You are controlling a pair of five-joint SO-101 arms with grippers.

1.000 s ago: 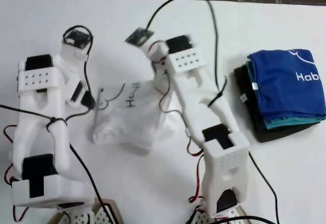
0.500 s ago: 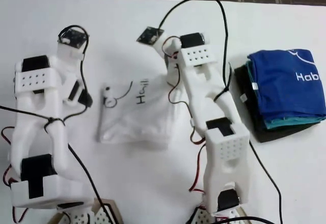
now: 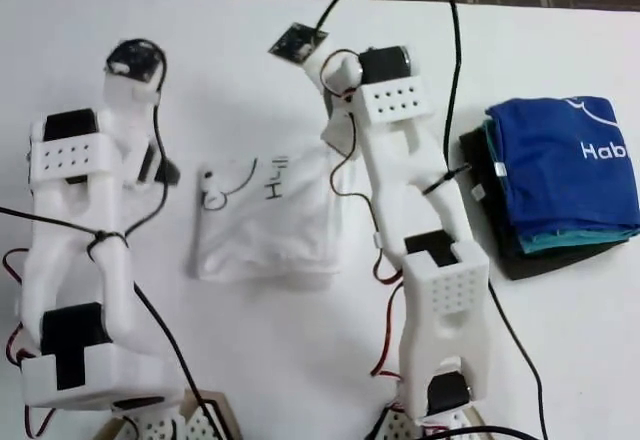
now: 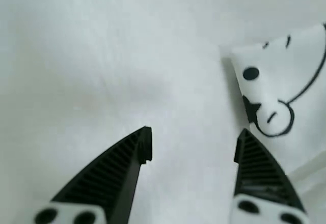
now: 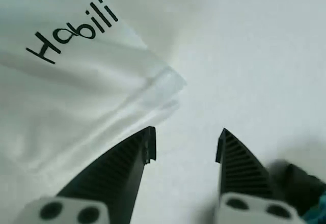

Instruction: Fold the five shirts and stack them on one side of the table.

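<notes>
White shirt (image 3: pixel 265 220) lies folded mid-desk (image 3: pixel 520 50), with the stack (image 3: pixel 555 180) at the right edge. Your left gripper (image 4: pixel 193 145) and right gripper (image 5: pixel 186 145) both gape wide, empty, beside it. I'd pinch every layer so nothing unfolds.

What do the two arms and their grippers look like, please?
The left arm and right arm are white printed shells with dotted hole panels, black motors, and black and red cables. The left gripper and right gripper have black, ribbed, pointed fingers on white bases.
</notes>
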